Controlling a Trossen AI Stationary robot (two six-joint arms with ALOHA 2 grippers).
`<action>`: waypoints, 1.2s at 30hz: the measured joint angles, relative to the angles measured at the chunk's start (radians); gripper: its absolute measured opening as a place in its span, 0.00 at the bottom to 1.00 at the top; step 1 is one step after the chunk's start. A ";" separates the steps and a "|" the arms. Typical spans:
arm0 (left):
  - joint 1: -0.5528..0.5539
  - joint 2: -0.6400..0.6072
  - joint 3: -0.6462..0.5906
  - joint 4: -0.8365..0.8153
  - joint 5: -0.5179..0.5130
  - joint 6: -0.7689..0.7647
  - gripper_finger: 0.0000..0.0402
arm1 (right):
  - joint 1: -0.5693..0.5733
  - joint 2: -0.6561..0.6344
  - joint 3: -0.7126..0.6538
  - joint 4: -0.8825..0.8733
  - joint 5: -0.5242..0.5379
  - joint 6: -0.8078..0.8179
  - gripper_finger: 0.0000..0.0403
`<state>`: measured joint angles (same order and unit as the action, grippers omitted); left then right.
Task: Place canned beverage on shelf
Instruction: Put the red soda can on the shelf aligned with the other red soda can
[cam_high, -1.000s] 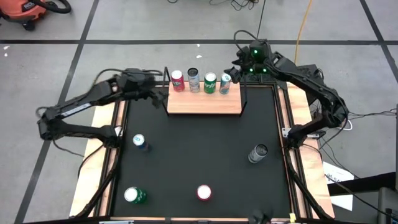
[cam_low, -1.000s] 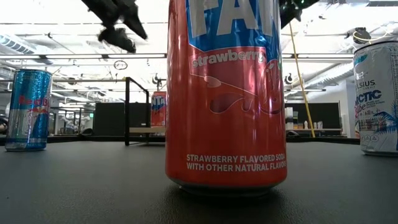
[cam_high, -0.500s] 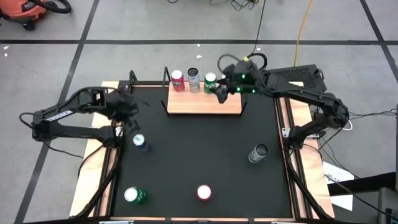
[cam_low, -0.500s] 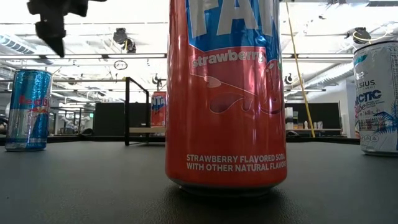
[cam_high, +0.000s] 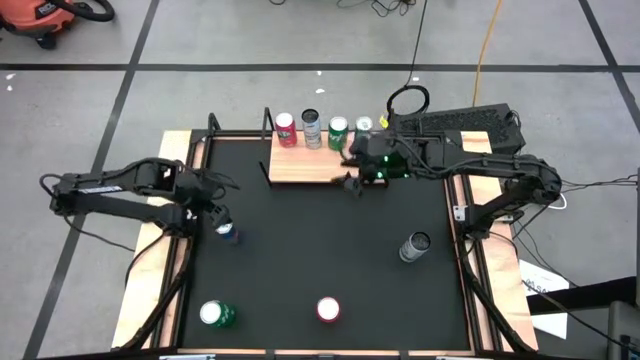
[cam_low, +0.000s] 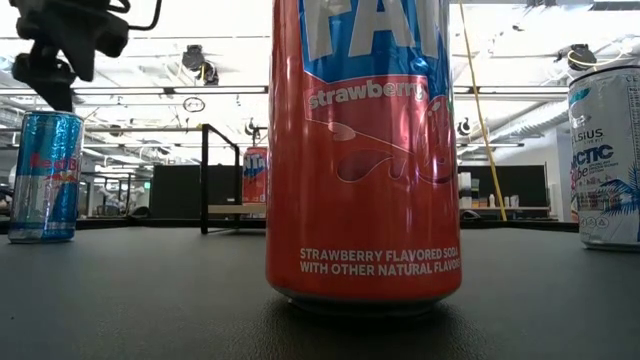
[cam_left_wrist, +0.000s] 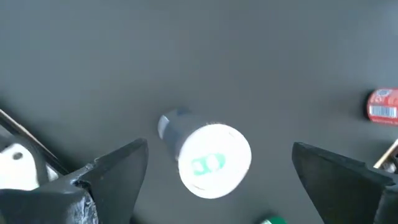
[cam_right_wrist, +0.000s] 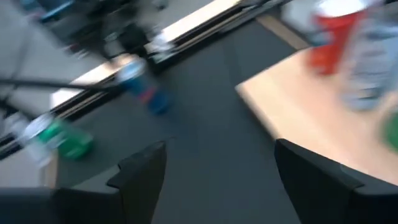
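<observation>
A blue can (cam_high: 225, 229) stands upright on the black tabletop (cam_high: 320, 240) at the left. My left gripper (cam_high: 210, 205) is open right above it, fingers pointing down. In the left wrist view the can's white top (cam_left_wrist: 214, 160) lies between the open fingers, which do not touch it (cam_left_wrist: 219, 148). In the low view the gripper (cam_low: 45, 70) hangs just over the can (cam_low: 45, 175). The wooden shelf (cam_high: 328, 165) carries several upright cans (cam_high: 338, 131) along its far edge. My right gripper (cam_high: 352, 172) is open and empty over the shelf's near right part (cam_right_wrist: 221, 149).
A grey can (cam_high: 415, 245) stands at the right. A green and white can (cam_high: 215, 314) and a red can (cam_high: 328, 309) stand near the front edge. The red can fills the low view (cam_low: 363, 150). The shelf's black rod brackets (cam_high: 267, 150) stand at its ends.
My left gripper has gone from beside the shelf's left end toward the table's near left and come down over the blue can. My right gripper has drawn back from the rightmost can on the shelf toward the table's near edge, and that can stays standing on the shelf.
</observation>
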<state>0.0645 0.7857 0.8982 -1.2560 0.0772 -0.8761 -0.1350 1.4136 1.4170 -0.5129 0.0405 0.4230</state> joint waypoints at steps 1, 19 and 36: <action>-0.028 0.007 0.000 0.001 0.000 -0.025 0.99 | 0.018 0.000 0.000 0.000 -0.023 0.001 0.71; -0.359 0.354 0.213 0.365 -0.285 -0.061 0.99 | 0.305 -0.075 0.001 -0.644 0.017 0.267 0.71; -0.568 0.424 0.216 0.444 -0.087 -0.410 0.99 | 0.432 -0.239 0.001 -0.896 0.175 0.625 0.71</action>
<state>-0.5032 1.2101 1.1145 -0.8120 -0.0102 -1.2865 0.2975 1.1750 1.4181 -1.4093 0.2158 1.0481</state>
